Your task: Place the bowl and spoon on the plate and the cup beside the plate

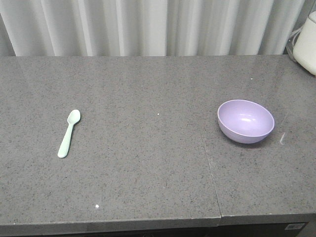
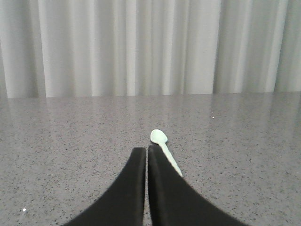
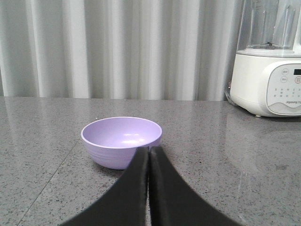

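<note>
Inspection finds the spoon [image 1: 68, 133] lying flat on the left of the grey counter [image 1: 148, 168], scoop pointing away from the robot. The bowl [image 1: 245, 121] stands upright on the right, well apart from it. Neither plate nor cup appears in any view.

The left gripper [image 2: 146, 149] faces the spoon with its fingers pressed together. The right gripper [image 3: 149, 150] faces the bowl likewise, and both are empty.

Risks noted:
- The low, flat spoon likely skids when pinched against the hard stone.
- The glossy bowl wall may slip or tip in a rim grasp.
- A blender [image 3: 268, 80] stands near the right arm's sweep.
</note>
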`<state>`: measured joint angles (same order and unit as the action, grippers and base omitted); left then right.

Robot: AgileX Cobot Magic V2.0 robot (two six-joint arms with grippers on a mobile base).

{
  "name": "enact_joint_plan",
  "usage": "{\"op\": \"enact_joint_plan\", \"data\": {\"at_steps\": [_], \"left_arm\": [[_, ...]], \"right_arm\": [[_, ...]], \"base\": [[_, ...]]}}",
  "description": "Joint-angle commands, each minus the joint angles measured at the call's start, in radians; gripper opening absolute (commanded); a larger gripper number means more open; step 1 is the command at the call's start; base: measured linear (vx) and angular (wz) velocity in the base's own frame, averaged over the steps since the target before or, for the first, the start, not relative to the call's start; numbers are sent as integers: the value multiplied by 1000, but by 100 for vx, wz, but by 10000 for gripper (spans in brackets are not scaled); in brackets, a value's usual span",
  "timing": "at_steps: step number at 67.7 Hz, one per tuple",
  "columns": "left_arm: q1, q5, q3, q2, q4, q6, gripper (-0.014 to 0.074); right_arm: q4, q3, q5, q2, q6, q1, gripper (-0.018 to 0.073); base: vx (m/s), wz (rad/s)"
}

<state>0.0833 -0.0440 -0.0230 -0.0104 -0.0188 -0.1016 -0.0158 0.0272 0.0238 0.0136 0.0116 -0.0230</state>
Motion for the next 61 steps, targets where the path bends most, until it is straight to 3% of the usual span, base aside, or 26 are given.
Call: {"op": "enact_joint_plan", "data": {"at_steps": [1,61], "left_arm": [[0,74,18,-15,0,-2,-6],[0,74,18,-15,0,-2,-6]], "right_arm": [[1,10,-75,6,10,7,-11],[1,10,-77,6,10,7,-11]], "base": [[0,0],[0,0]]}}
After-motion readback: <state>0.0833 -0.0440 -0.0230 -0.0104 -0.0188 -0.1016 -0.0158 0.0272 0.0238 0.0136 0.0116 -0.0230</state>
